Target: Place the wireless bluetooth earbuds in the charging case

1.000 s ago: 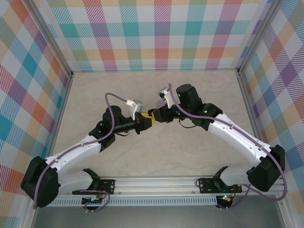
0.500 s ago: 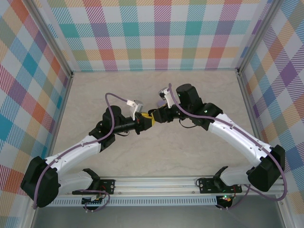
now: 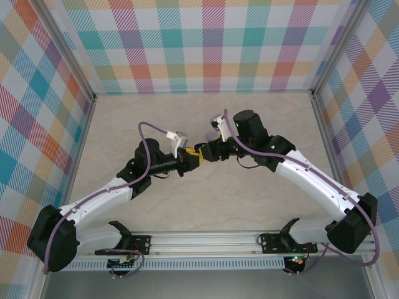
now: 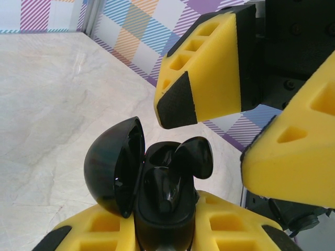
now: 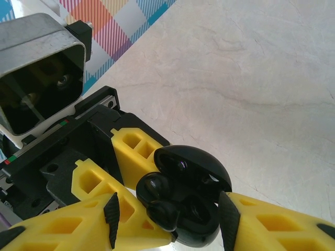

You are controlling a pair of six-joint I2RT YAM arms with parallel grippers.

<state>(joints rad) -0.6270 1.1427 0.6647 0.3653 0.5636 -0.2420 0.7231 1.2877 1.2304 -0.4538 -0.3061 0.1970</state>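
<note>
My left gripper (image 4: 165, 238) is shut on the black charging case (image 4: 166, 212), which it holds upright with its lid (image 4: 111, 167) swung open to the left. One black earbud (image 4: 161, 189) lies in the near well. A second black earbud (image 4: 196, 156) stands tilted in the far well, proud of the rim. My right gripper (image 5: 170, 217) is open, its pads on either side of the case (image 5: 196, 232) with a gap on each side; both earbuds (image 5: 155, 187) show beside the lid (image 5: 194, 163). In the top view the left gripper (image 3: 191, 158) and right gripper (image 3: 207, 151) meet mid-table.
The pale marble tabletop (image 3: 206, 118) lies below both grippers. Checked walls (image 3: 206, 43) close in the back and sides. A metal rail (image 3: 206, 240) with the arm bases runs along the near edge.
The right gripper's jaws have spread wider apart around the case, and the right arm has shifted slightly. The left arm and the case have stayed put.
</note>
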